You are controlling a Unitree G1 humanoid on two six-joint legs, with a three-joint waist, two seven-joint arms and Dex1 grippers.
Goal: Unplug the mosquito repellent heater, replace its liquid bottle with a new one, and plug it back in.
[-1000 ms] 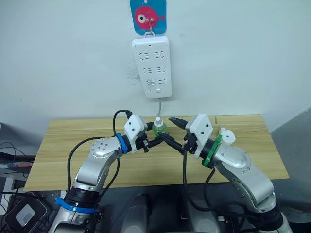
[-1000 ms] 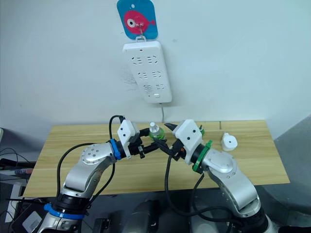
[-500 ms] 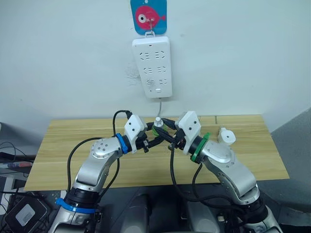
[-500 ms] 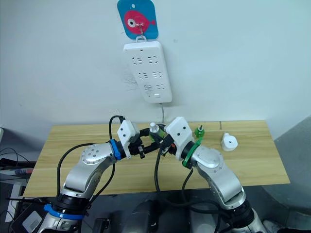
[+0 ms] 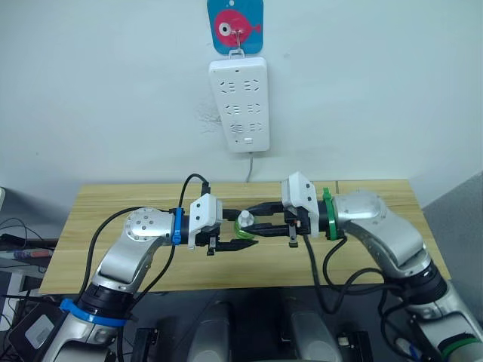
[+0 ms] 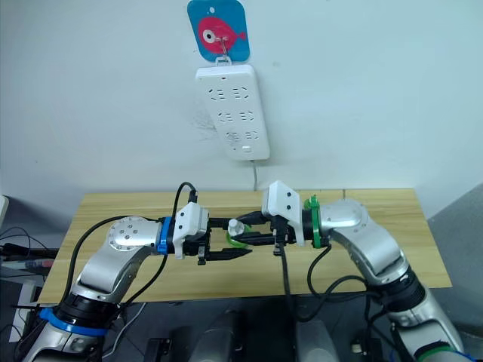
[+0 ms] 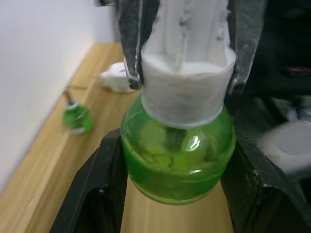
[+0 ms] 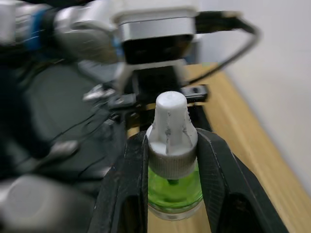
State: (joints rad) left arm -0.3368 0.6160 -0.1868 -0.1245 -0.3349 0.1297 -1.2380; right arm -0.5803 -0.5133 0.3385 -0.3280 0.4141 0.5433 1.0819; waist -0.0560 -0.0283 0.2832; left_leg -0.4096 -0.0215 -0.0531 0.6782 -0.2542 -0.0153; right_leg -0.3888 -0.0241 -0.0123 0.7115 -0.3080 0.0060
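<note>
Bottle [image 5: 245, 223] between both end effectors, mid-table.

A small round bottle of clear green liquid with a tall ribbed white cap [image 7: 181, 141] is held above the wooden table, caught between the black fingers of both grippers, cap pointing up toward the head camera. A second small green bottle [image 7: 76, 118], uncapped with a thin wick standing up, sits upright on the wood near the wall. Just beside it lies the small white rounded plastic heater [image 7: 115, 78], unplugged, on the tabletop.
</note>
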